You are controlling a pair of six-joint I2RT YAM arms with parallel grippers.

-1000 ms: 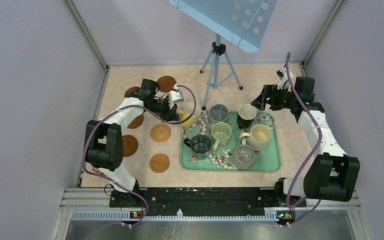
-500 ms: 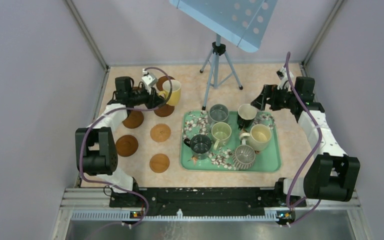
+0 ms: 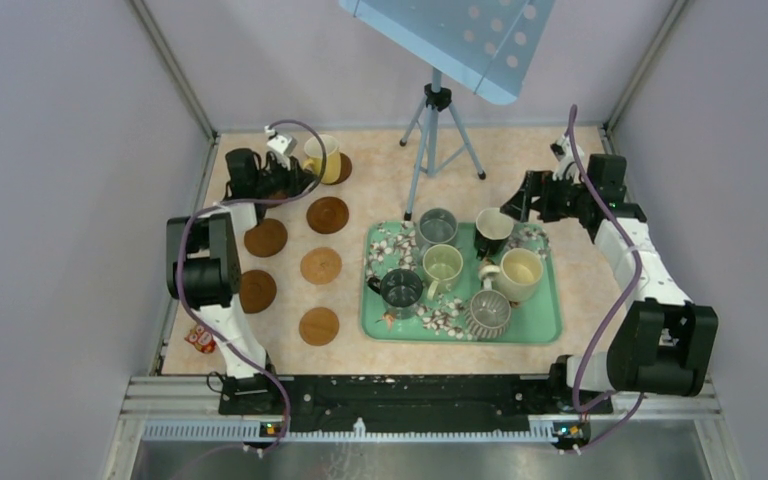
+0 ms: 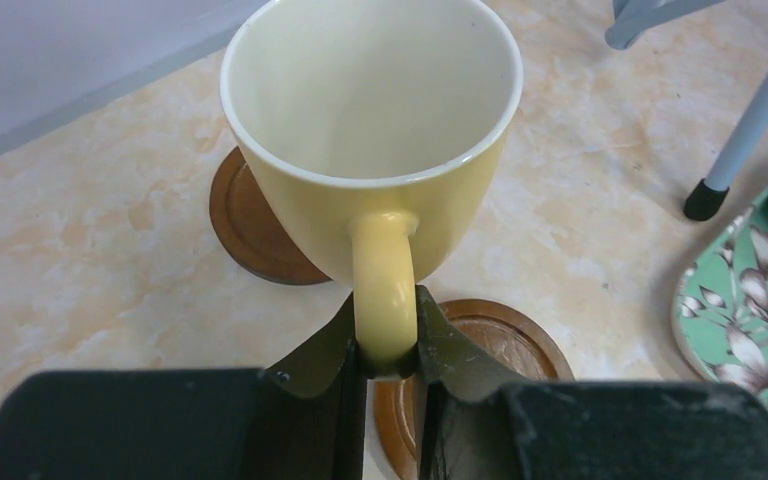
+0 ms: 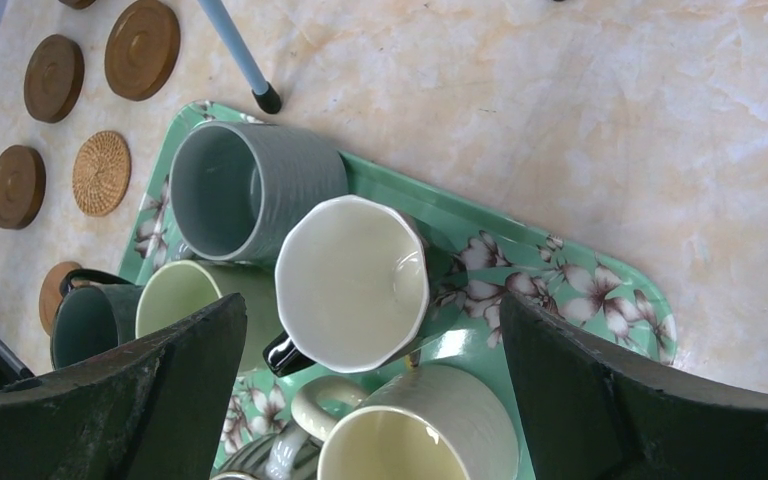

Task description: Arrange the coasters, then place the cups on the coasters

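Near coasters: five coasters lie spread flat on the left part of the table, apart from each other, all without a cup.
Coaster count: six are in view; the seventh I cannot find, it is perhaps hidden by the left arm.
Green tray: right of the coasters, with six cups standing on it close together.
Right pincer: wide open and gripping nothing, above the black cup at the far side of the tray.
Left pincer: closed on the handle of the yellow cup.
Yellow cup: upright at the far left, over the far coaster; whether it already rests on it, I cannot tell.
Done: the coasters seem arranged.
Left: I judge that the yellow cup is to be released, then six cups go from the tray to the coasters.
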